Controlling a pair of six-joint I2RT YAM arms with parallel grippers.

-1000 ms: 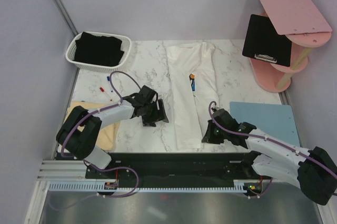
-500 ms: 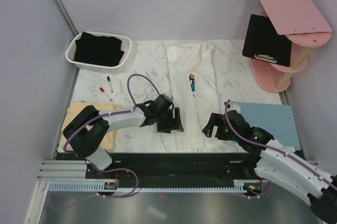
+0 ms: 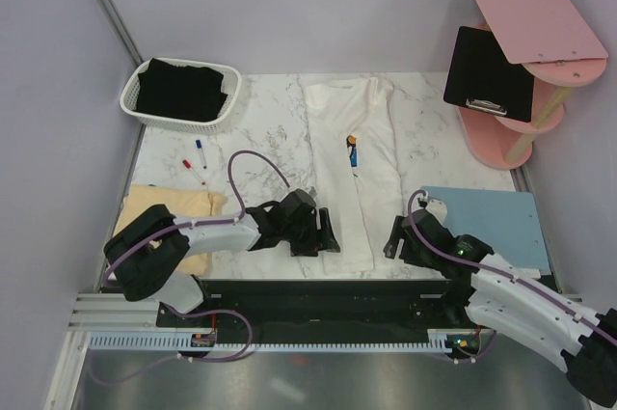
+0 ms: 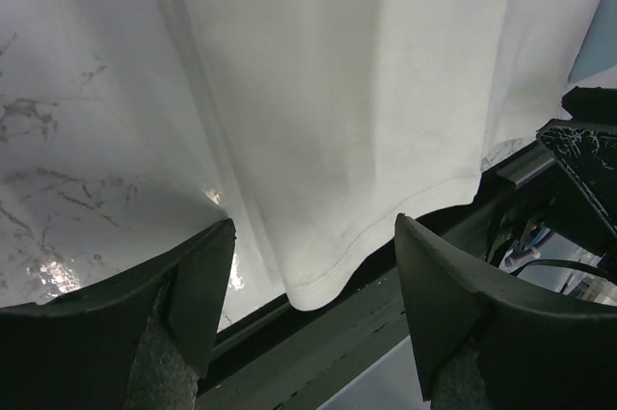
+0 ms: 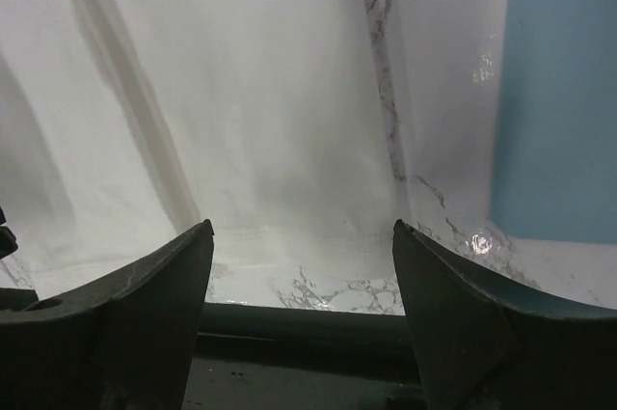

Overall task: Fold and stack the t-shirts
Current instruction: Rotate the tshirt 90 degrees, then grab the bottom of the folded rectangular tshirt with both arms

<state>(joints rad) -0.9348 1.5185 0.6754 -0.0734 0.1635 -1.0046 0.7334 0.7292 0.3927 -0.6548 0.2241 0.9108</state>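
A white t-shirt, folded into a long strip, lies down the middle of the marble table with a bit of its print showing. My left gripper stands open at the left of its near hem; in the left wrist view the hem sags over the table edge just ahead of the open gripper. My right gripper is open just right of the hem, with cloth ahead of the empty gripper. A folded pale yellow t-shirt lies near left. A black t-shirt fills the basket.
The white basket sits at the back left. Two markers lie on the marble beside it. A light-blue mat lies at the near right. A pink shelf with a black clipboard stands at the back right.
My right gripper opened, let go of the white shirt's right edge and drew back slightly right. My left arm swung right and nearer, up to the shirt's near left corner.
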